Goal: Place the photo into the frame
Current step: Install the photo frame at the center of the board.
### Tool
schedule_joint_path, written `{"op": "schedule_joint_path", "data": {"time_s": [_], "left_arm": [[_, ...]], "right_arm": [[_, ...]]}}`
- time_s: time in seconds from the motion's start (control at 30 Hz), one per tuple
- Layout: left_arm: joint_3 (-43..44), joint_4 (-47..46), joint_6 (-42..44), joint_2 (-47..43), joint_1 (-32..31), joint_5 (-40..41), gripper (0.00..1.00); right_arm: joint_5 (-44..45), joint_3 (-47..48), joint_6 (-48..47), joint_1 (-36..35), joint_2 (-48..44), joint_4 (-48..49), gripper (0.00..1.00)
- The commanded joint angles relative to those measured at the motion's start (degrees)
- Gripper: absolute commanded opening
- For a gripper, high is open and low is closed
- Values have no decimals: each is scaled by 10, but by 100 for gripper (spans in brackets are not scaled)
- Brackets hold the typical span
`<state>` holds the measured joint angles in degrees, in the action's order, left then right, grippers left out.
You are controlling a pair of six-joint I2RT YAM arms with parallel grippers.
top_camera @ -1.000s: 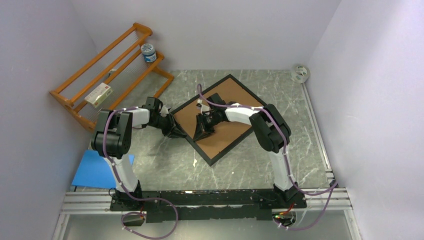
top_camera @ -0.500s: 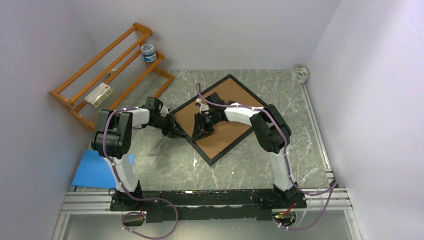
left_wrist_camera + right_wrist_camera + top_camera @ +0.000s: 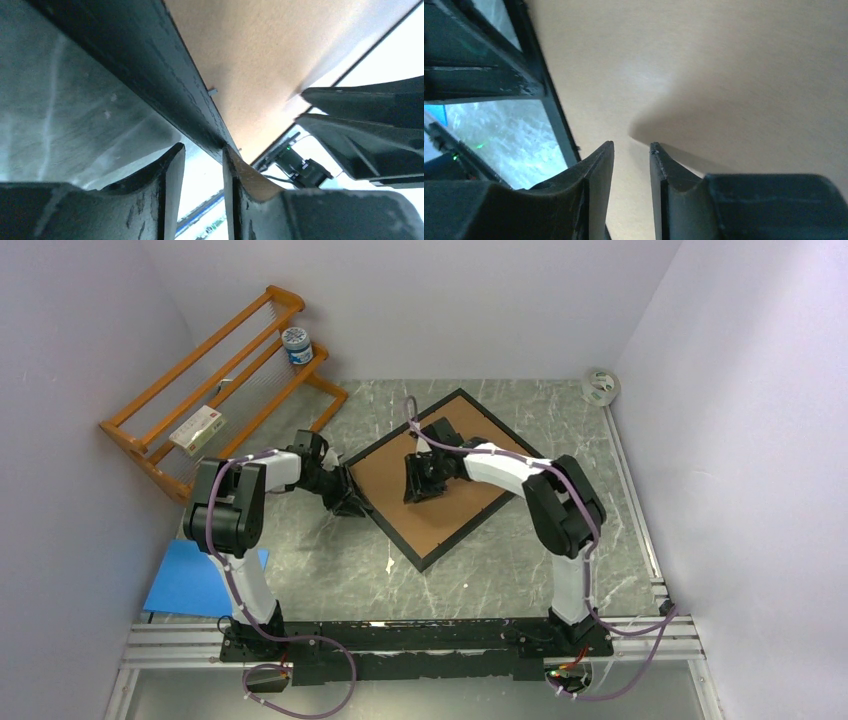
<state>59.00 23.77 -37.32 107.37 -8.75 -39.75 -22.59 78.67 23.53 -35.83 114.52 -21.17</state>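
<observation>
My right gripper (image 3: pixel 423 485) had just moved; a moment before it sat low on the brown backing board (image 3: pixel 452 517), close to my left gripper (image 3: pixel 350 502), and now it hung over the middle of the board, farther from that hand; its two fingers had come apart a little, and nothing was between them; the board lay flat just under its tips.

My left gripper had not gone anywhere; it stayed at the edge of the frame (image 3: pixel 470 533); its fingers had also come apart a little; in the left wrist view the black rail ran right down to the gap between the tips, but I saw light through the gap, so I think it was not pinching the rail.

The frame lay flat on the table (image 3: pixel 340 570), face down, right under and beside both hands; the board filled the inside of it; I could not see the photo at all, so I guess it was under the board, inside the frame.

Both hands letting go told me, I think, that the pressing was done and the job was close to its end; the next thing would be to pull both hands back without bumping the frame.
</observation>
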Motion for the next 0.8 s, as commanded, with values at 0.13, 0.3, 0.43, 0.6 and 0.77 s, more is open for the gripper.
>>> {"op": "schedule_joint_path", "data": {"time_s": [0.13, 0.3, 0.43, 0.6, 0.77], "left_arm": [[141, 83, 130, -44, 1, 100, 60], [229, 96, 204, -29, 1, 133, 84], [299, 91, 234, 30, 1, 143, 90], [419, 108, 268, 134, 1, 120, 92], [499, 107, 285, 217, 1, 104, 92]], "right_arm": [[208, -64, 83, 24, -163, -5, 57], [282, -107, 159, 69, -220, -61, 72], [292, -159, 193, 129, -251, -91, 75], [293, -204, 183, 179, -273, -96, 80], [264, -219, 177, 208, -260, -85, 83]]}}
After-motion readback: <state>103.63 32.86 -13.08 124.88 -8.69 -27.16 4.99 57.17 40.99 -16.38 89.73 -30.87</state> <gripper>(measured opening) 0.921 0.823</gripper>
